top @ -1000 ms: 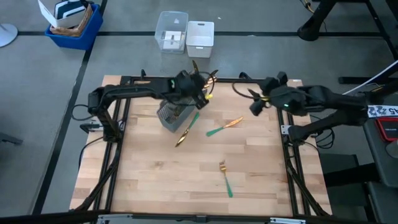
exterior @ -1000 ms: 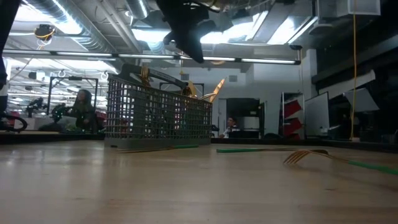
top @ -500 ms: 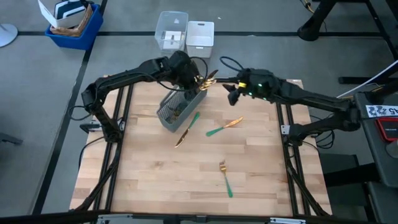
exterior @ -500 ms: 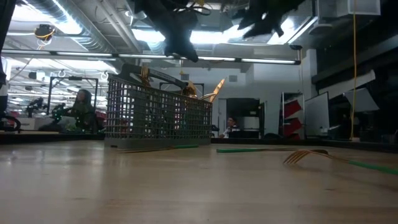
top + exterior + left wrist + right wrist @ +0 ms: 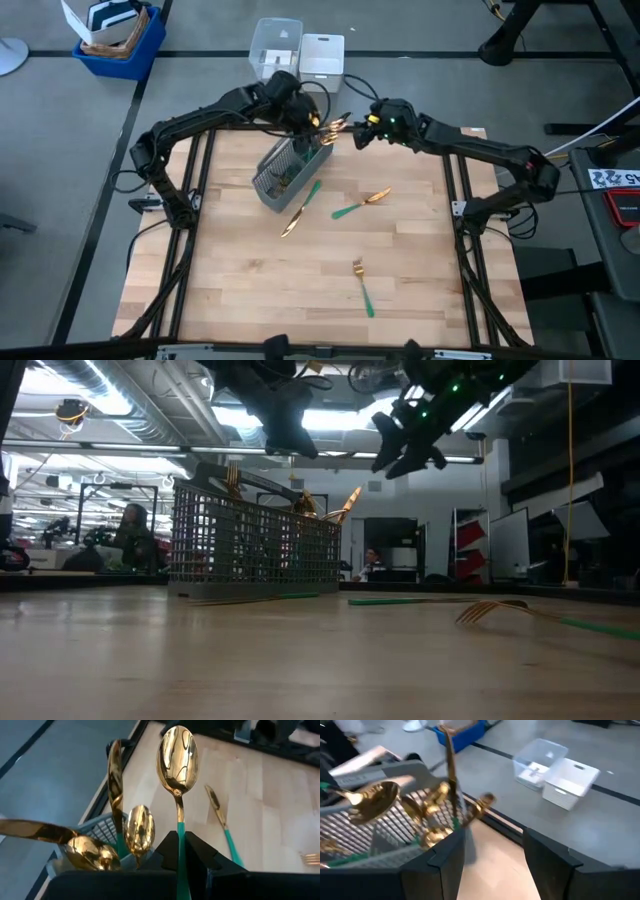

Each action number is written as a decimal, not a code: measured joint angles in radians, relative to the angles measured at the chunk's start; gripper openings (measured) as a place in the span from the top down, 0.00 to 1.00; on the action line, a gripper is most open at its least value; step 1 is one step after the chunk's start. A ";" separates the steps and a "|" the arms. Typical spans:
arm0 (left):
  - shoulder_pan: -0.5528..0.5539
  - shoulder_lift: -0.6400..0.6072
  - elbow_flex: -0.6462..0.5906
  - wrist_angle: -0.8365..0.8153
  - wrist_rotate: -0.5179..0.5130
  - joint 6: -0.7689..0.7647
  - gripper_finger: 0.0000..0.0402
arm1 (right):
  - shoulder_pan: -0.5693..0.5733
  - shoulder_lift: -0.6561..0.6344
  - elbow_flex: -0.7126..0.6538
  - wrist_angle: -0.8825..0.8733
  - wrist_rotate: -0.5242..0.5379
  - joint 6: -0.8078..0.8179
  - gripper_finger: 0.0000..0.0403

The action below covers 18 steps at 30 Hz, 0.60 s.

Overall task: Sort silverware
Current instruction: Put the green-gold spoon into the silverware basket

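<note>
Above the caddy, far edge of the counter: both tools meet here, high off the wood.
Left tool [image 5: 318, 122]: clenched on a spoon [image 5: 178, 767], its slim teal handle pinched between the two dark fingers, the polished gold oval bowl standing up beyond them.
Right tool [image 5: 358, 133]: released, its blocky dark fingers [image 5: 547, 865] half open with nothing between them, just beside the left tool and facing the held spoon's head.
Caddy [image 5: 283, 176]: grey mesh basket, boxy, with thin wire-like walls; it stands on the counter under the left tool, set at an angle to the counter's edges.
Silverware in the caddy: several gold heads stick up over the rim, among them two rounded spoon bowls [image 5: 139, 829] and one long narrow blade [image 5: 115, 787]; all mirror-bright.
Silverware on the counter: a knife [image 5: 300, 209] lies just off the caddy's right side; a second teal-handled piece [image 5: 361, 205] lies just to its right; a fork [image 5: 362, 285] lies well apart, nearer the front edge, tines pointing toward the caddy.
Counter [image 5: 240, 290]: pale wooden planks, smooth, framed by dark rails.
Floor behind: a clear plastic bin, a white bin and a blue crate [image 5: 120, 40].
</note>
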 joint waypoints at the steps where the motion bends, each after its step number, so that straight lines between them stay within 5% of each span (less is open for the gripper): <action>1: 0.001 0.000 0.000 0.012 0.002 -0.001 0.99 | -0.006 0.011 0.000 0.030 -0.028 -0.002 0.50; 18: -0.020 0.063 0.000 0.075 -0.004 -0.029 1.00 | -0.012 0.042 0.001 0.284 -0.198 0.034 0.50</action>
